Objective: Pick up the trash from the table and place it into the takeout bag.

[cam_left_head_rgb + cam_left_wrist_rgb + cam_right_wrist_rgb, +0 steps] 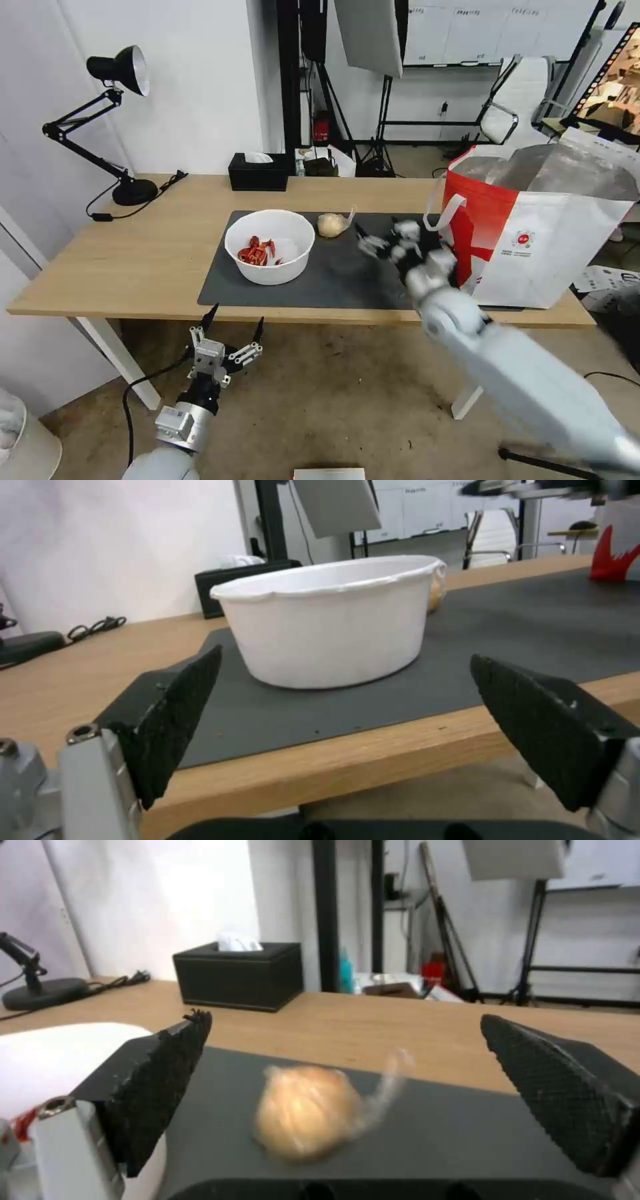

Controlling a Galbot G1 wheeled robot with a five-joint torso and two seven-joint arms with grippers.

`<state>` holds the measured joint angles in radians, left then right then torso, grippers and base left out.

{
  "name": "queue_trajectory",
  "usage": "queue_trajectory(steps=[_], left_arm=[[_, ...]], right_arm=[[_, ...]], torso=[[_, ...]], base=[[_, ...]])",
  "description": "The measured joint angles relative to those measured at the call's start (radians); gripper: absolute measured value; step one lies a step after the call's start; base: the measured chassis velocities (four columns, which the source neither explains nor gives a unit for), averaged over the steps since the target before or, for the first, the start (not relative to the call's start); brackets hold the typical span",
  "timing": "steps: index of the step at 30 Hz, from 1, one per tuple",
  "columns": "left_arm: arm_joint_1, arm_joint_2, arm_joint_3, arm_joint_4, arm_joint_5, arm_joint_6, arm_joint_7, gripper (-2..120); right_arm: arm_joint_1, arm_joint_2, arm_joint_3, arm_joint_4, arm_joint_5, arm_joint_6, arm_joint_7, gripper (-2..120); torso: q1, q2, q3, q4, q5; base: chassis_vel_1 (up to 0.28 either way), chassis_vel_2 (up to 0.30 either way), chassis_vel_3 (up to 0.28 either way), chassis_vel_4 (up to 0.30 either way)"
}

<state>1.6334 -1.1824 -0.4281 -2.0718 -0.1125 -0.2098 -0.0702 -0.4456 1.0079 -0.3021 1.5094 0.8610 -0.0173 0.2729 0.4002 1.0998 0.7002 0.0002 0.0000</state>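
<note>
A white round bowl [270, 247] holding red scraps stands on the dark grey mat [333, 280] of the wooden table [133, 253]. Behind it to the right lies a beige lump in clear wrap [331, 225]. The white and red takeout bag [540, 227] stands open at the table's right end. My right gripper [375, 239] hovers open over the mat between the lump and the bag, facing the beige lump [310, 1110]. Below the table's front edge, my left gripper [233, 323] is open and faces the bowl [330, 620].
A black tissue box [259, 172] sits at the table's back edge and a black desk lamp [113, 120] at the back left, its cable trailing on the wood. Tripods, a chair and stands fill the room behind.
</note>
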Motion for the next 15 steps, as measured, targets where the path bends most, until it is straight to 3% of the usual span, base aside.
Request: queue_trajectory(steps=[7,15], left_arm=[[0.006,0.004,-0.017,0.002,0.0,0.0,-0.001,100],[0.011,0.003,-0.027,0.006,-0.002,-0.005,-0.001,100]], right_arm=[[0.188,0.166,-0.101,-0.294,0.003,-0.101,-0.042,100],[0.271,0.266,-0.124,-0.461,0.012,-0.275,-0.075,100]], torso=[[0.0,0.0,0.0,-0.0001,-0.0002],[0.0,0.0,0.0,-0.0001,-0.0002]], base=[[0.0,0.0,0.0,0.0],[0.0,0.0,0.0,0.0]])
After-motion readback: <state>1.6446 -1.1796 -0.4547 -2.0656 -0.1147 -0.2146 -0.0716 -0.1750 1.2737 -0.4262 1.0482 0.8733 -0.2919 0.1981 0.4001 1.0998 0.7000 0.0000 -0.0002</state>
